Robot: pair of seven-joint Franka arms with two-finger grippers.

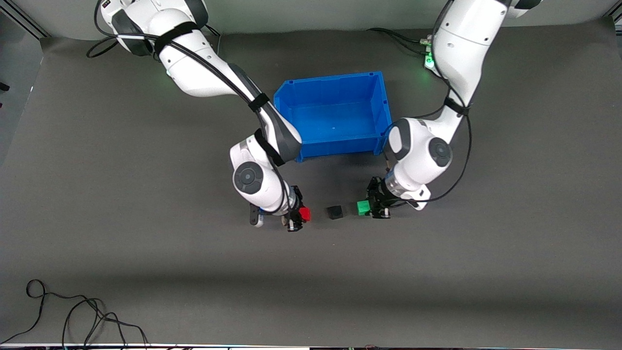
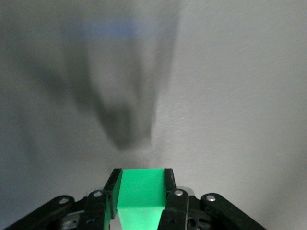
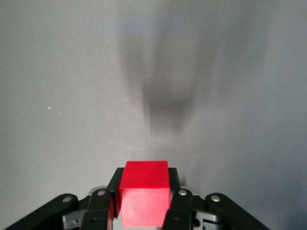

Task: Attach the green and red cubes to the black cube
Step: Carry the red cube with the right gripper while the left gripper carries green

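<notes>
Gripping the red cube point(image 1: 304, 214) point(image 3: 143, 199), the right gripper point(image 1: 296, 214) point(image 3: 143, 201) is sitting at the black cube's point(image 1: 334, 212) nine o'clock, bare mat between them. At three o'clock, the left gripper point(image 1: 371, 206) point(image 2: 140, 201) is clamping the green cube point(image 1: 362, 207) point(image 2: 140, 194), similarly apart. At twelve o'clock, the blue bin point(image 1: 286, 95) is standing farther from the front camera.

Three cubes point(image 1: 334, 212); one blue bin point(image 1: 382, 104)

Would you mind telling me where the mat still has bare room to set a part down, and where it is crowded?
Bare mat runs wide from the black cube to the loose cable, and toward both ends of the table. It is crowded around that cube: the right gripper holds the red cube, the left gripper the green cube, beside the blue bin.
</notes>
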